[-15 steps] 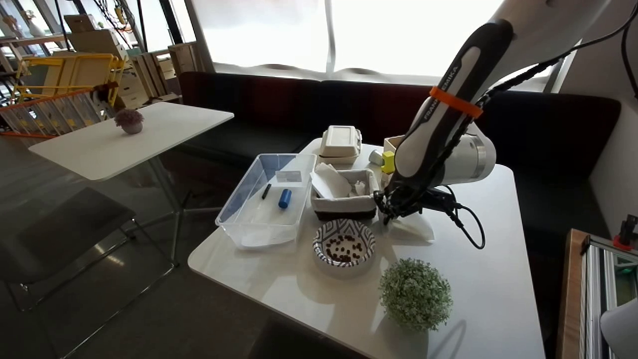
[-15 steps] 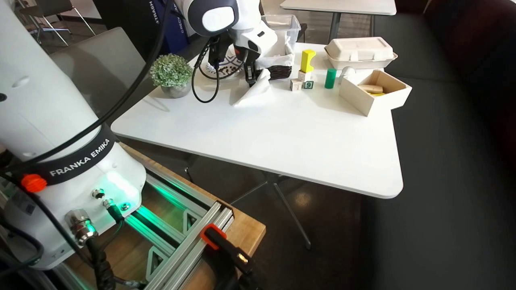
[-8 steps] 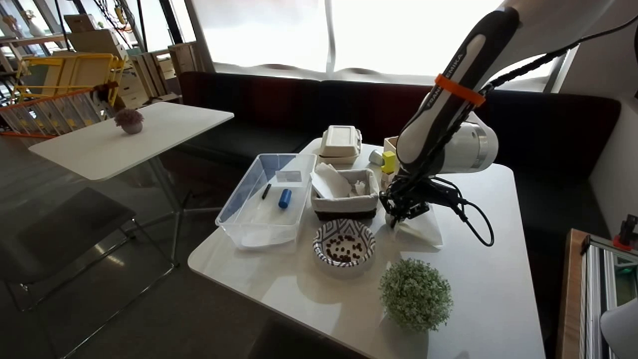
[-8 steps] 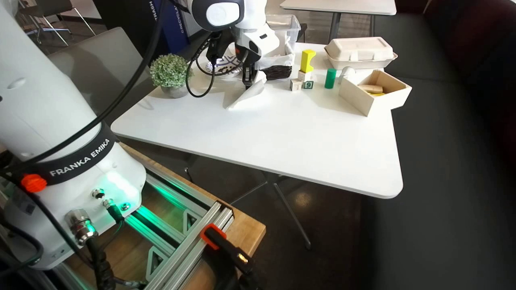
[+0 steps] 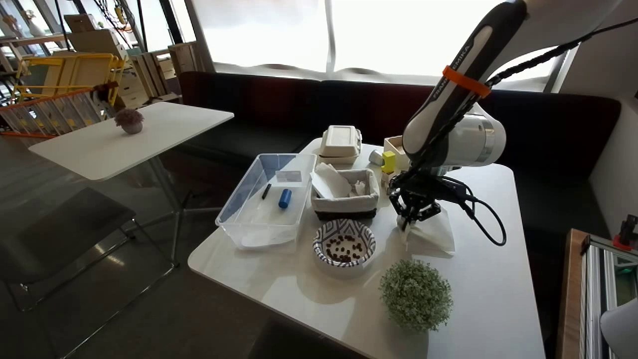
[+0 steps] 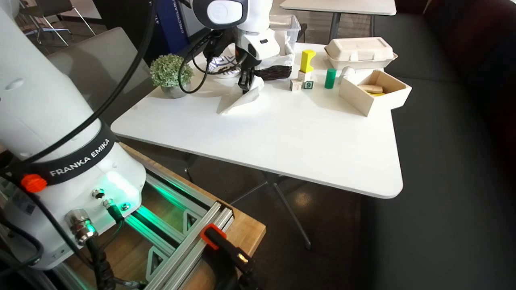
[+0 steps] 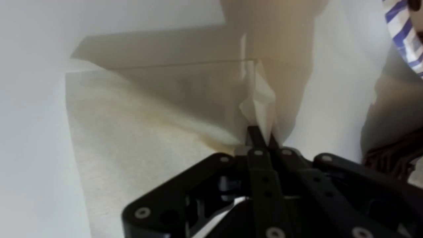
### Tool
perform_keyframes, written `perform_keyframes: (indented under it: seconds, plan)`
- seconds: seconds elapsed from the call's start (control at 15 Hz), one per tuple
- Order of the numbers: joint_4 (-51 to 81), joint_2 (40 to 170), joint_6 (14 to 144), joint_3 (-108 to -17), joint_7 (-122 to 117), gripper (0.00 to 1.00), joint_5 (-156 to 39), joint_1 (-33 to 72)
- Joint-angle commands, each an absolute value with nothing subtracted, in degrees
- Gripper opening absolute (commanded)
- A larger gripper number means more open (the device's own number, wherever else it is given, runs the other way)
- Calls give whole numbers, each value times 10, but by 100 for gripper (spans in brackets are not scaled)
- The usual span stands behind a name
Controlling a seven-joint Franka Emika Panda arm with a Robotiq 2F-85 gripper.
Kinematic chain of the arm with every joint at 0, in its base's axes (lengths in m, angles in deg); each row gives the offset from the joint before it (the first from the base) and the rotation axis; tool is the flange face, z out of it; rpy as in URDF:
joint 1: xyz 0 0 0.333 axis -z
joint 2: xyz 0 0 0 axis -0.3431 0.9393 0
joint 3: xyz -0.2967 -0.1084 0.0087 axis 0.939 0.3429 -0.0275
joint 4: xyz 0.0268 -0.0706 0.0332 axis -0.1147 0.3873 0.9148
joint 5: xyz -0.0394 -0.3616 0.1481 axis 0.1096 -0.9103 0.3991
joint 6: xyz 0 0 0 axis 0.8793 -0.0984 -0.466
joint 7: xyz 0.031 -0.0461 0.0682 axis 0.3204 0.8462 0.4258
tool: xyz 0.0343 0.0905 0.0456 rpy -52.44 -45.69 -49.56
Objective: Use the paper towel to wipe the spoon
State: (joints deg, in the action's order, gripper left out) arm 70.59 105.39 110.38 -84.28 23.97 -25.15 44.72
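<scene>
A white paper towel is pinched at one corner by my gripper in the wrist view. The towel's held corner is bunched between the two fingertips, and the rest spreads flat and slightly folded over the white table. In both exterior views the gripper is low over the table, with the towel trailing from it onto the tabletop. No spoon shows in any view; it is out of view or hidden, and I cannot tell whether it is under the towel.
A patterned bowl with brown bits and a lined basket stand beside the gripper. A clear bin, a potted plant, a yellow block, a green cylinder, a wooden box and a clamshell container share the table.
My gripper has moved away from the basket and bowl, toward the robot's base side, dragging the paper towel along the table. It stays shut on the towel.
</scene>
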Motion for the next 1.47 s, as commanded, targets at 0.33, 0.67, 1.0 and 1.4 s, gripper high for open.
perform_keyframes:
  seconds: [0.33, 0.67, 1.0, 1.4]
  plan:
    - [753, 980, 1084, -870, 213, 0, -189, 473]
    - [771, 932, 1098, -864, 212, 0, -196, 471]
    - [778, 951, 1151, -852, 236, 0, -235, 459]
    - [770, 1000, 1211, -866, 211, 0, -219, 453]
